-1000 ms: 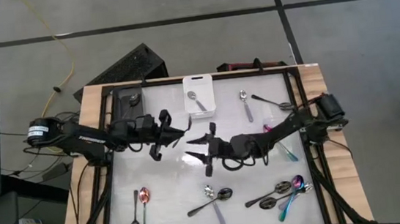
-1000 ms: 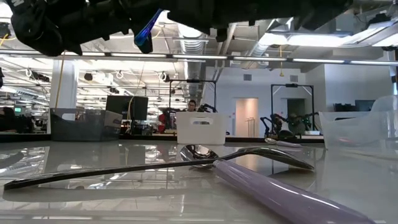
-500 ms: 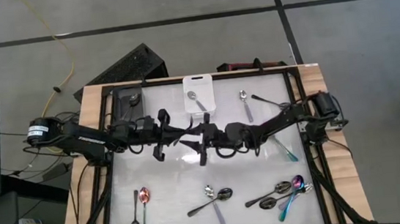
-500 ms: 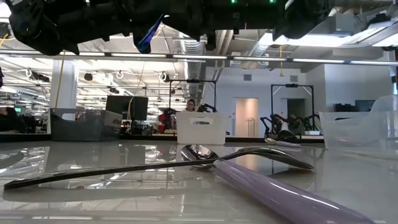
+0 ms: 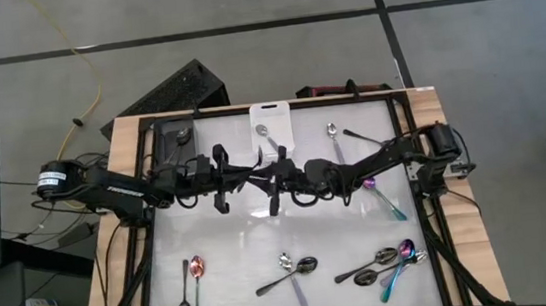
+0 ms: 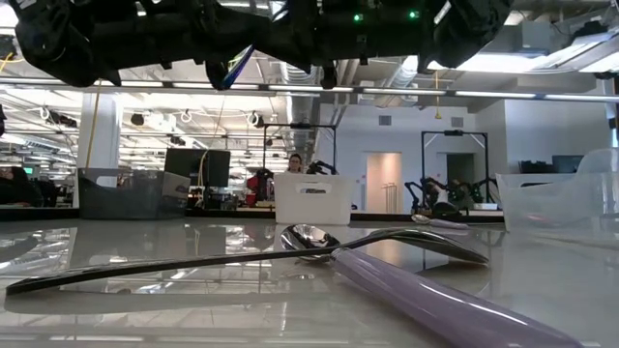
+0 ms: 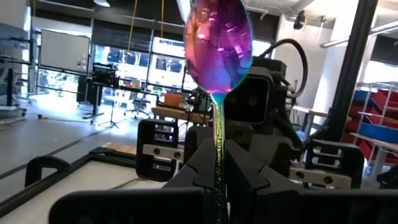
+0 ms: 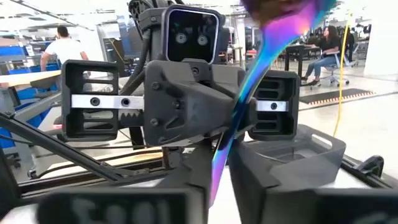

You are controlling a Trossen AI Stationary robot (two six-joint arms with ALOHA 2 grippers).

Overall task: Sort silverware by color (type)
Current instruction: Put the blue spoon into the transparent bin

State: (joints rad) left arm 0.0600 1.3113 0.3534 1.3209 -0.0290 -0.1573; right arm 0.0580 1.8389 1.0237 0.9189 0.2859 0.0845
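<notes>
A rainbow spoon (image 7: 219,37), with a purple-pink bowl and a teal handle, is held above the table's middle between my two grippers, which face each other. My left gripper (image 5: 248,175) (image 7: 217,149) is shut on its handle, and the bowl stands clear past the fingers. My right gripper (image 5: 274,180) (image 8: 219,165) has come in from the table's right and is closing on the same handle (image 8: 245,93). In the low view a blue-tinted end of the spoon (image 6: 232,66) sticks down below the arms. My left gripper pinches the spoon's handle (image 7: 217,134) just below the bowl between its two fingers, coming level from the table's left and lying across the handle. The spoon is lifted clear of the table. My right gripper has the handle (image 8: 222,152) between its two fingers, farther from the bowl, coming level from the table's right and lying across it. The handle runs slanted through the hold.
At the far edge, a white bin (image 5: 270,118) holds a silver spoon, and a dark bin (image 5: 176,137) sits left of it. Loose spoons lie far right (image 5: 335,142), right (image 5: 383,195), near right (image 5: 384,263), near middle (image 5: 292,269) and near left (image 5: 190,286).
My right gripper has moved toward the table's left and slightly toward the far edge, from well apart to right up against my left gripper and the spoon. My left gripper has kept its hold on the spoon and stayed almost still.
</notes>
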